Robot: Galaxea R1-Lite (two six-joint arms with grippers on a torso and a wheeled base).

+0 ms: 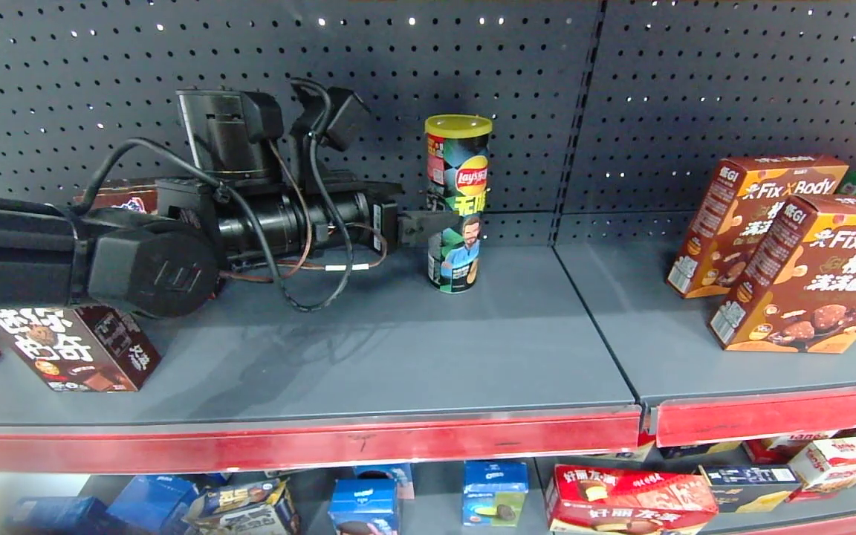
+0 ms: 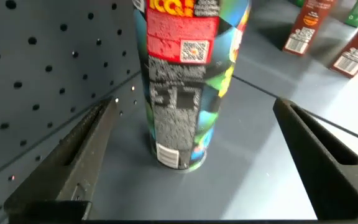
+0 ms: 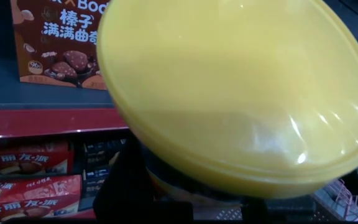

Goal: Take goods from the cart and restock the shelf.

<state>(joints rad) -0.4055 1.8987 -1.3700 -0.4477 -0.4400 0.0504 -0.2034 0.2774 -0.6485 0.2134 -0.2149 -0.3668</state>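
Note:
A tall chip can (image 1: 458,200) with a yellow lid stands upright at the back of the grey shelf (image 1: 398,349), close to the pegboard. My left gripper (image 1: 437,223) reaches in from the left at the can's mid-height. In the left wrist view the left gripper (image 2: 196,107) is open, its dark fingers (image 2: 79,162) spread wide on either side of the can (image 2: 185,93) without touching it. In the right wrist view a second can's yellow lid (image 3: 235,93) sits very close, with my right gripper (image 3: 185,202) shut on the can body just below it.
Brown and yellow snack boxes (image 1: 807,275) stand on the shelf to the right. A dark brown box (image 1: 79,349) lies under my left arm at the front left. A red price rail (image 1: 294,442) edges the shelf, above lower-shelf cookie boxes (image 1: 495,490).

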